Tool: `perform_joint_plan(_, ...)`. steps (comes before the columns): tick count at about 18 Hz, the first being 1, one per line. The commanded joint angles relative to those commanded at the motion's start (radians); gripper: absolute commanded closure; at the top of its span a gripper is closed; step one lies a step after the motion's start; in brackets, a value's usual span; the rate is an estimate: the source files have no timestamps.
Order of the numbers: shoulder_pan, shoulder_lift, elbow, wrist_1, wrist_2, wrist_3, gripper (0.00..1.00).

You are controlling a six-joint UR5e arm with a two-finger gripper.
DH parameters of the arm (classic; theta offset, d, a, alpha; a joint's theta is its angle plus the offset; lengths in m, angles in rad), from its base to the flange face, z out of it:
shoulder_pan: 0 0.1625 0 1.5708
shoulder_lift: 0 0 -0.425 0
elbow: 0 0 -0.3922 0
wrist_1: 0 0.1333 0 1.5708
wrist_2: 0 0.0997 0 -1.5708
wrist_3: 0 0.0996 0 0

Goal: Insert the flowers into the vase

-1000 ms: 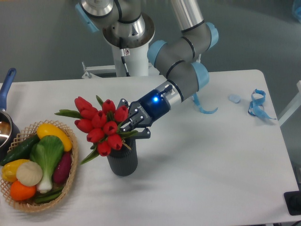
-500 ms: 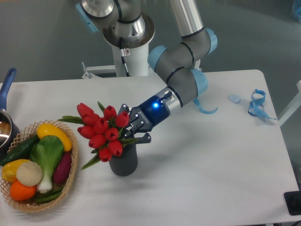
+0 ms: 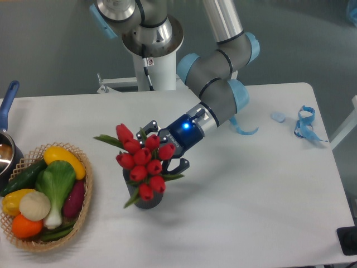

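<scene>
The flowers [image 3: 143, 162], a bunch of red tulip buds with green leaves, stand loose in the vase [image 3: 153, 202]. They cover its mouth and most of its front. Only the lower part of the dark grey ribbed vase shows below the buds. My gripper [image 3: 168, 151] comes in from the upper right, wide open just behind the buds. Its blue light glows on the wrist.
A woven basket [image 3: 84, 214] with vegetables stands at the left front. A pot with a blue handle [image 3: 6, 100] sits at the far left edge. Blue ribbon pieces [image 3: 304, 123] lie at the right back. The robot base [image 3: 152, 61] stands behind the table.
The gripper has opened and let the flowers go, to the right and down into the vase. The bunch, which sat left of and above the vase, now stands in the vase and covers its mouth.
</scene>
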Motion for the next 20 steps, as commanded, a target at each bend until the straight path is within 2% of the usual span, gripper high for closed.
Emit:
perform_joint_plan(2,0.009,0.037,-0.006,-0.003,0.012,0.000,0.00)
perform_joint_plan(5,0.023,0.084,-0.003,-0.003,0.102,0.000,0.00)
perform_joint_plan(7,0.063,0.136,0.003,-0.003,0.205,0.002,0.00)
perform_joint_plan(10,0.121,0.184,0.014,-0.003,0.345,0.031,0.00)
perform_joint_plan(14,0.202,0.245,0.011,-0.005,0.589,0.055,0.00)
perform_joint_plan(16,0.236,0.279,0.018,-0.006,0.649,0.064,0.00)
perform_joint_plan(18,0.244,0.320,0.041,-0.008,0.716,0.084,0.00)
perform_joint_plan(20,0.256,0.360,0.076,-0.020,0.831,0.090,0.00)
